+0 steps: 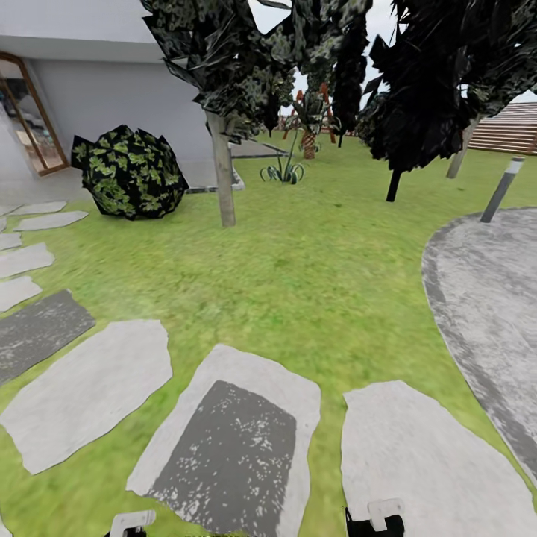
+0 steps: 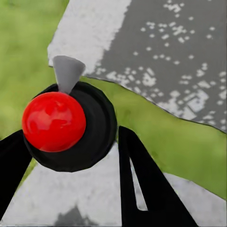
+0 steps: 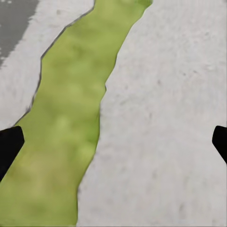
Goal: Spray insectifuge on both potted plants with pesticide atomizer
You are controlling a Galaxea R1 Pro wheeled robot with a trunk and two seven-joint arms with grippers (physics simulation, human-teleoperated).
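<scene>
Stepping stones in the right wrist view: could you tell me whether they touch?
Apart: the right wrist view shows a grass strip separating the two stepping stones.

Stood on a lawn. Stepping stones lay nearest, in a row running off to the left. A paved patio curved along the right, with a bollard lamp at its far edge. A bush sat far left, before a house wall. A tree rose just right of the bush. One potted plant sat behind that tree, near mid-lawn. A fence lay far right.
</scene>
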